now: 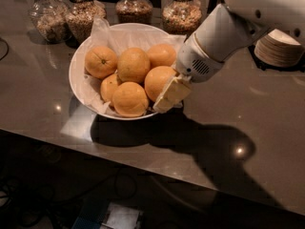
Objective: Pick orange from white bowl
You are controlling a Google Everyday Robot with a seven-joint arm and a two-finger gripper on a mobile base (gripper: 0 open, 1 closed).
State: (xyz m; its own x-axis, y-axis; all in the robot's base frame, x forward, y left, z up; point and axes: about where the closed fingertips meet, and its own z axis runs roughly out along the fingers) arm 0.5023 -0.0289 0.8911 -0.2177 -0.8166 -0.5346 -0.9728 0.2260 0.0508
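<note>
White bowl point(72, 75), upper centre-left on the surface point(267, 142), holds six oranges. The orange point(157, 80) lies at its right side, not yet lifted. The hand point(169, 97) touches it at the right rim; whether open or closed cannot be told. Lifting is left.

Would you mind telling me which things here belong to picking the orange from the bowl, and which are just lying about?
Part of the job:
- orange, on the bowl's right side
- white bowl
- gripper, at the bowl's right rim beside that orange

Just lying about:
- five other oranges in the bowl
- four jars behind
- stack of small dishes, far right
</note>
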